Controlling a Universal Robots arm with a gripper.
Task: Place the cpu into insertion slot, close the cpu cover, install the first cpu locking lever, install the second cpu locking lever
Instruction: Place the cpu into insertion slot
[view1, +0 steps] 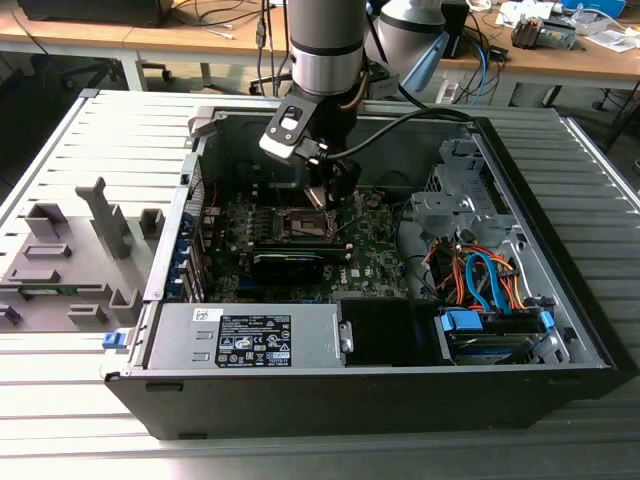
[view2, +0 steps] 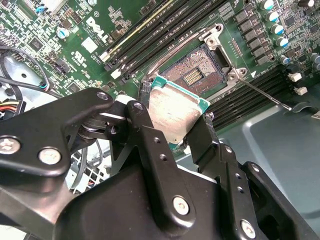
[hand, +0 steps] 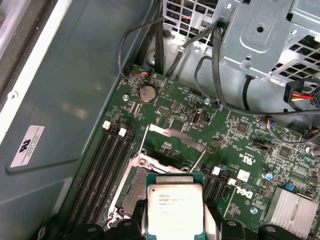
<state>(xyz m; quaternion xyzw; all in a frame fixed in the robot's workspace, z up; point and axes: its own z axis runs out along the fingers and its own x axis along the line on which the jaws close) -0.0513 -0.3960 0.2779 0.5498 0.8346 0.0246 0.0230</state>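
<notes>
I see my arm (view1: 325, 45), silver-grey cylinder, top centre of exterior view; black cable (view1: 400, 121) off it; gripper (view2: 175, 127) matte black, silver screws (view2: 50, 156).

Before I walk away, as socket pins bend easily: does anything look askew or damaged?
Nothing stands out. The gripper holds the cpu above the insertion slot, not yet seated, and the cpu cover stands raised; no damage shows.

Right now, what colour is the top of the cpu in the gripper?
The cpu is silvery-grey on top, green-edged; clearest in the first wrist view.
</notes>
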